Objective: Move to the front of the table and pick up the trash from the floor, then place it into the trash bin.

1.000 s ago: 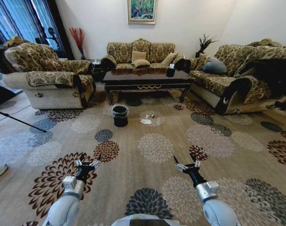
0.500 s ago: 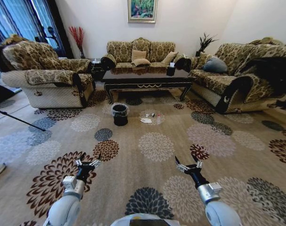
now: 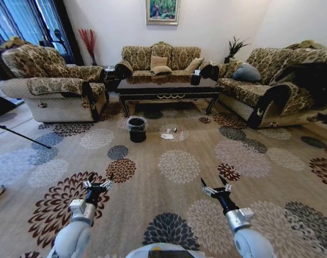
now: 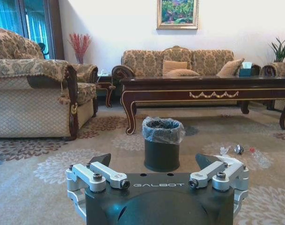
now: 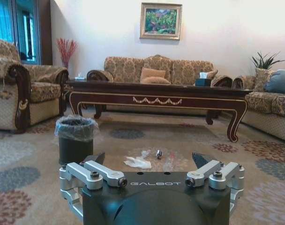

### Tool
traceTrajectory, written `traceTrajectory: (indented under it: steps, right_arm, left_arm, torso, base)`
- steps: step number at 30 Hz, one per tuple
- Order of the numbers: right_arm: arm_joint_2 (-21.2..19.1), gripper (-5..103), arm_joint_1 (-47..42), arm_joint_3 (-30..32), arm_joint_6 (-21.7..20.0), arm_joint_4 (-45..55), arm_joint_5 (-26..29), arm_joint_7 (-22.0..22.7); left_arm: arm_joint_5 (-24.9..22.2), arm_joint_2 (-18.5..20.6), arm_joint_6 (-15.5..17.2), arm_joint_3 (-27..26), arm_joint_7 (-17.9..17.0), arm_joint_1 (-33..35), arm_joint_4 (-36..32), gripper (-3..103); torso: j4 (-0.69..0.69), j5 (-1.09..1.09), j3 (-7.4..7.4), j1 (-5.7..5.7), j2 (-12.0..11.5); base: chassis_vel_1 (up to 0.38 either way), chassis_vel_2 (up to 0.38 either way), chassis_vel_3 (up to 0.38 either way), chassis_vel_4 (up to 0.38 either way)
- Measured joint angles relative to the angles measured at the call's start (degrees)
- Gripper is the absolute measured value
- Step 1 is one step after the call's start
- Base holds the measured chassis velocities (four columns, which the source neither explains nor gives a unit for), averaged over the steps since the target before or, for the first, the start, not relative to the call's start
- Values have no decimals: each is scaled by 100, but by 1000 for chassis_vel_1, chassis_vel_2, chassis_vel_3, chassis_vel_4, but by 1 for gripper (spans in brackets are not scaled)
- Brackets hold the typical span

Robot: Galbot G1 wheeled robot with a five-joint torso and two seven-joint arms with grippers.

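both grippers are held low over the flowered carpet [image 3: 177, 166] at the near edge of the head view, the left gripper [image 3: 94, 186] on the robot's left and the right gripper [image 3: 216, 187] on its right, well apart from each other. each is seen with its fingers spread apart and nothing between them; the same spread is seen from the left wrist [image 4: 159, 161] and from the right wrist [image 5: 152, 161].

well ahead of both grippers, across open carpet, the trash bin [image 3: 136, 129] is seen upright, a crinkly clear bag folded over its rim. it is set ahead of the left gripper and slightly toward the right one. from the left wrist the bin [image 4: 162, 143] is seen almost straight ahead between the spread fingers; from the right wrist it [image 5: 76, 138] is seen off toward the robot's left.

the trash [image 3: 167, 136] is scattered on the carpet just beside the bin, on the side toward the right gripper, touched by neither gripper. a crumpled white paper piece [image 5: 138, 162] is made out nearest the right gripper, with a small silvery wrapper [image 5: 158, 153] a little beyond it. a tiny red bit [image 4: 251, 150] is made out near the wrapper from the left wrist.

beyond the bin and the trash, the table [image 3: 168, 90] is seen, dark and glossy, with gold ornament along its apron. a sofa [image 3: 161, 62] is placed behind it.
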Motion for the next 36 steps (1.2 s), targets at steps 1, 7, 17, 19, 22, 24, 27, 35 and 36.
traceTrajectory:
  steps: [1, 7, 17, 19, 22, 24, 27, 35, 36]
  right_arm:
    - [-1, 100, -12, 7, 0, 18, 4, 0]
    - [3, 100, -25, 13, 1, 61, -9, 6]
    - [62, 100, -46, -83, 33, 4, -90, 68]
    - [50, 100, -62, -41, 59, -3, -109, 113]
    - [46, 100, -61, -4, 73, -25, -76, 126]
    - [46, 100, -57, 11, 76, -36, -59, 131]
    - [57, 100, -57, 45, 84, -38, -50, 129]
    - [109, 100, -26, 0, 122, -119, -97, 102]
    - [116, 100, -14, -9, 124, -143, -99, 95]
  left_arm:
    - [-9, 12, 3, -16, 0, 12, -17, 100]
    - [-20, 28, 22, -59, 6, 77, -77, 100]
    - [16, 73, 47, -62, 19, 56, -55, 100]
    - [13, 19, 48, -67, 21, 76, -36, 100]
    - [48, 7, 43, -37, 38, 128, 1, 100]
    - [92, 6, 36, -15, 50, 134, 31, 100]
    - [114, -12, 33, 16, 54, 52, 66, 100]
    - [107, -3, 33, -20, 53, 9, 85, 100]
    - [106, 1, 32, -23, 58, 10, 98, 100]
  torso:
    - [0, 0, -17, -10, -26]
    - [-1, 0, -101, -52, -154]
    - [-1, 0, -274, -107, -381]
    - [-2, 0, -321, -123, -444]
    - [0, 0, -357, -138, -495]
    - [0, 0, -380, -149, -530]
    - [-1, 0, -464, -159, -622]
    - [0, 1, -579, -194, -774]
    - [0, 0, -592, -199, -794]
  base:
    - [0, 0, 0, 0]
    - [0, 0, 0, 0]
    - [0, 0, 0, 0]
    - [0, 0, 0, 0]
    - [0, 0, 0, 0]
    - [0, 0, 0, 0]
    - [0, 0, 0, 0]
    - [0, 0, 0, 0]
    - [0, 0, 0, 0]
